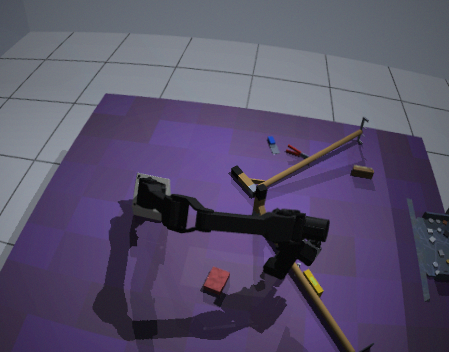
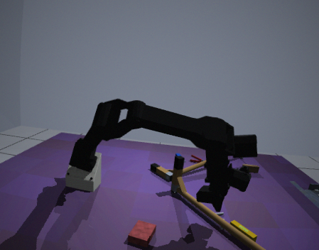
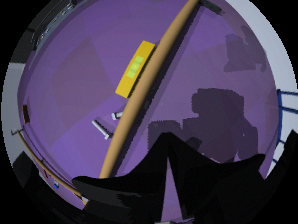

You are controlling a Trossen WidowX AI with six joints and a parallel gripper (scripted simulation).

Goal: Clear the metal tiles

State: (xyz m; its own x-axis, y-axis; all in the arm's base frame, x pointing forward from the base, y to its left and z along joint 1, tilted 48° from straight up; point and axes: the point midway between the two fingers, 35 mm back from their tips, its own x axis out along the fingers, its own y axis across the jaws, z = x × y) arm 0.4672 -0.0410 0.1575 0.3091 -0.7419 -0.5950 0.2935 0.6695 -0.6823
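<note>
Beside scraper (image 1: 324,306), yellow level (image 1: 313,282) (unlabelled)

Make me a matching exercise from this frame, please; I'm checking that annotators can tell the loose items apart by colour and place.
Things:
1. block
2. flat bar
3. small block
4. small cap

Descriptions:
A. yellow, lying beside the long wooden handle
B. blue, near the red-handled tool
C. red, on the purple mat in front of the arm
D. brown, close to the far pole's hooked end

Pairs: 1-C, 2-A, 3-D, 4-B
</note>
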